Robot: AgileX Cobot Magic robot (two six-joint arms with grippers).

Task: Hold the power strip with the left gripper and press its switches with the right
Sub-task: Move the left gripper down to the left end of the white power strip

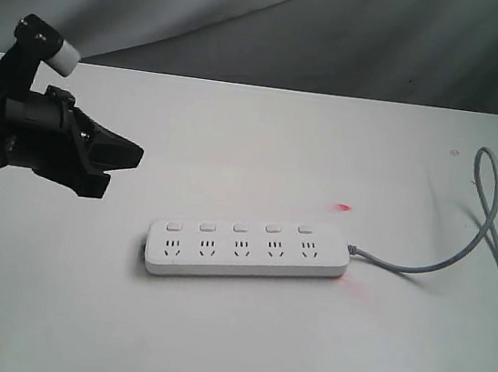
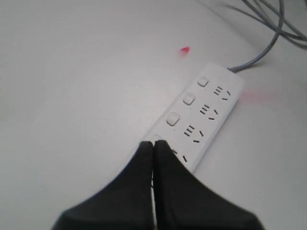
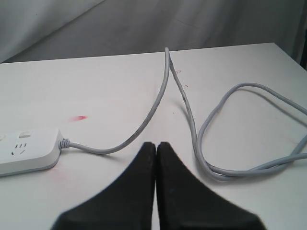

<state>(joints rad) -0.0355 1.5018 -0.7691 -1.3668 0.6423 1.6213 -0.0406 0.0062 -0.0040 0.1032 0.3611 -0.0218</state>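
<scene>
The white power strip lies flat on the white table, with its row of switches along its far side and its grey cord leaving its right end. My left gripper hovers shut and empty to the left of the strip, above the table. From the left wrist its shut tips cover the strip's near end. My right gripper is shut on nothing, over the table by the cord; the strip's end shows there. The exterior view does not show the right gripper.
The grey cord loops along the table's right side and coils near the right gripper. A small red spot marks the table behind the strip. A grey cloth backdrop hangs behind the table.
</scene>
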